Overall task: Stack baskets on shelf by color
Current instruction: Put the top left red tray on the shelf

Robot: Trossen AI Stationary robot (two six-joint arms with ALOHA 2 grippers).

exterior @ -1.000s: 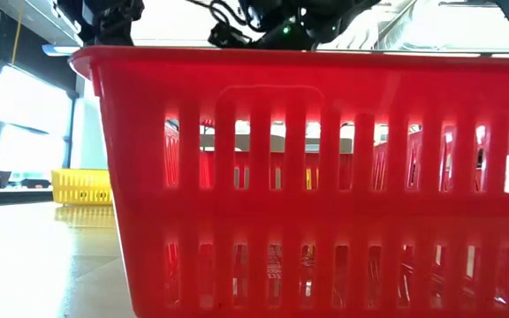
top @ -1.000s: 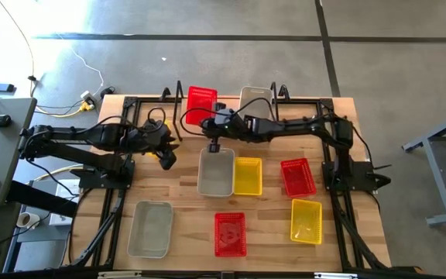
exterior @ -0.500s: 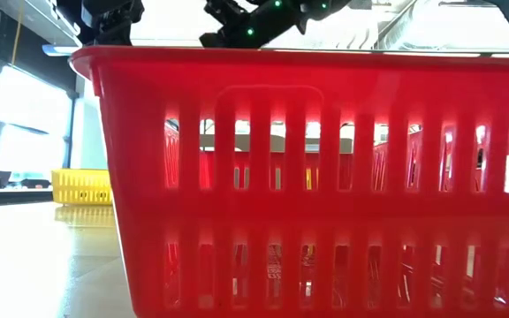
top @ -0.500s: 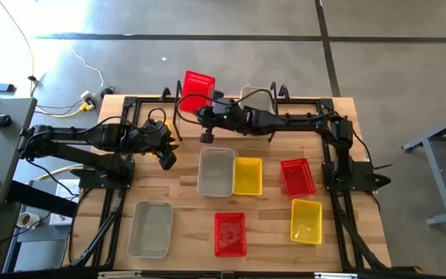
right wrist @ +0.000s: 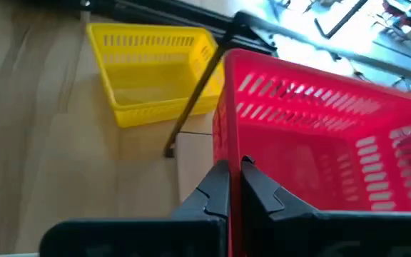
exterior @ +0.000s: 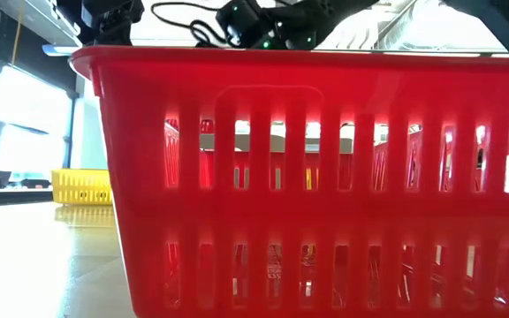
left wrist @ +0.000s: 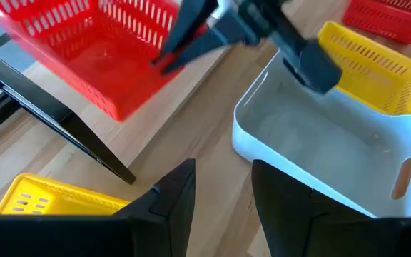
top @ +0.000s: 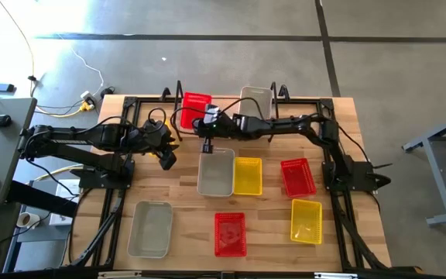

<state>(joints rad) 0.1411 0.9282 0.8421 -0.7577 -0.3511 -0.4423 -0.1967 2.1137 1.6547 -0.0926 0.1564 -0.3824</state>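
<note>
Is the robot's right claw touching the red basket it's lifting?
Touching. The right wrist view shows the right gripper shut, fingers pinching the red basket's rim.

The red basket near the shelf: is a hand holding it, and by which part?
Yes. The right hand is shut on the rim of the red basket. The left hand is open and holds nothing.

Baskets (top: 231, 233) glossy slotted plastic; table (top: 180, 194) pale wood (matt); shelf (top: 178, 99) blk metal.

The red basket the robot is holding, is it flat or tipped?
Tipped: the red basket hangs slanted from the right gripper, pinched shut on its rim.
</note>
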